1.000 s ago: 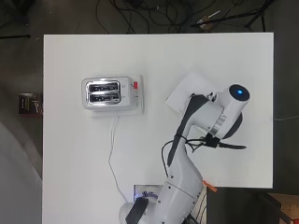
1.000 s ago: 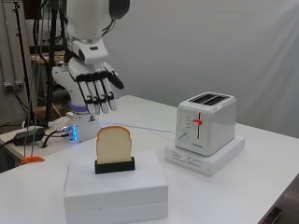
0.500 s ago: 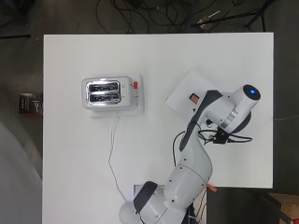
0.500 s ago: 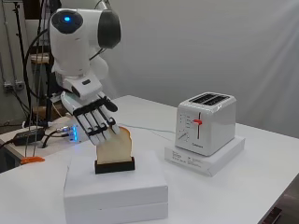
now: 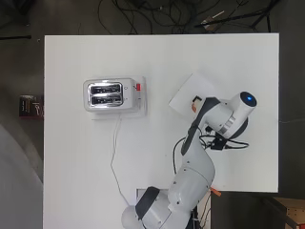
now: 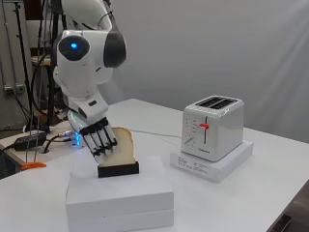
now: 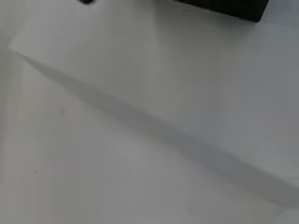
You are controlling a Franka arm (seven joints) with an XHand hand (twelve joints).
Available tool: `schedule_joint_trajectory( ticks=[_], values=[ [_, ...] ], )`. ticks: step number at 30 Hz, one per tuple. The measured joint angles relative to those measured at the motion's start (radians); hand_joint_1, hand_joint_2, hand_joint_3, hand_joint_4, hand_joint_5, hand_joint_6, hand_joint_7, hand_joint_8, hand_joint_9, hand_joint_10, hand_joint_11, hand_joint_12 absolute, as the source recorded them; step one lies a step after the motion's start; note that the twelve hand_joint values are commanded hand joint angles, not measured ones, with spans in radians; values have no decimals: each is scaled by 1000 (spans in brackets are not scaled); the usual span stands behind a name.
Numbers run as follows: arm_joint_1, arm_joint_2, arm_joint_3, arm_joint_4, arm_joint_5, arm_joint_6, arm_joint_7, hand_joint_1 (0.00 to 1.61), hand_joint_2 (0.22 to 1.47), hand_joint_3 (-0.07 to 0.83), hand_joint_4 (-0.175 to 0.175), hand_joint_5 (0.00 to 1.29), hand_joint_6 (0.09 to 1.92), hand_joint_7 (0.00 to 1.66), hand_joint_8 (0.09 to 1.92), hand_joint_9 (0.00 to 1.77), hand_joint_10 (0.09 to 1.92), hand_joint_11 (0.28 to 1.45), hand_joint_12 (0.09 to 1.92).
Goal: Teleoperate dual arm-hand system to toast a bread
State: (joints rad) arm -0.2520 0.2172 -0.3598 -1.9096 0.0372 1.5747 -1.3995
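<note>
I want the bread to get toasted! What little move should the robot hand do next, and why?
Probably keep curling its fingers around the bread slice. The hand is already down beside the slice with fingers already closing on it, and the slice leans in its black holder.

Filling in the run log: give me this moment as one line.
phase: grasping | hand: closing, at bread slice | slice: leaning in black holder | toaster: slots empty

Glossy white plastic toaster (image 6: 212, 126) with shiny metal top; matt white table (image 5: 86, 186).
</note>
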Motion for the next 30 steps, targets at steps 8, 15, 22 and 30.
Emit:
schedule_joint_trajectory(
  ticks=[8, 15, 22, 30],
  values=[
    [1, -12, 21, 24, -9, 11, 39, 1186, 1267, 1, -175, 535, 1440, 884, 1311, 1198, 302, 803, 87],
    [21, -89, 126, 134, -33, -18, 73, 1177, 1283, 2, -175, 518, 1451, 850, 1382, 1224, 343, 840, 93],
    [55, -123, 298, 224, -34, -28, 73, 1167, 1300, -1, -175, 493, 1502, 824, 1413, 1166, 414, 846, 110],
    [121, -51, 538, 310, -74, -33, 49, 957, 1278, 2, 52, 618, 1460, 1039, 625, 1291, 136, 808, 87]
  ],
)
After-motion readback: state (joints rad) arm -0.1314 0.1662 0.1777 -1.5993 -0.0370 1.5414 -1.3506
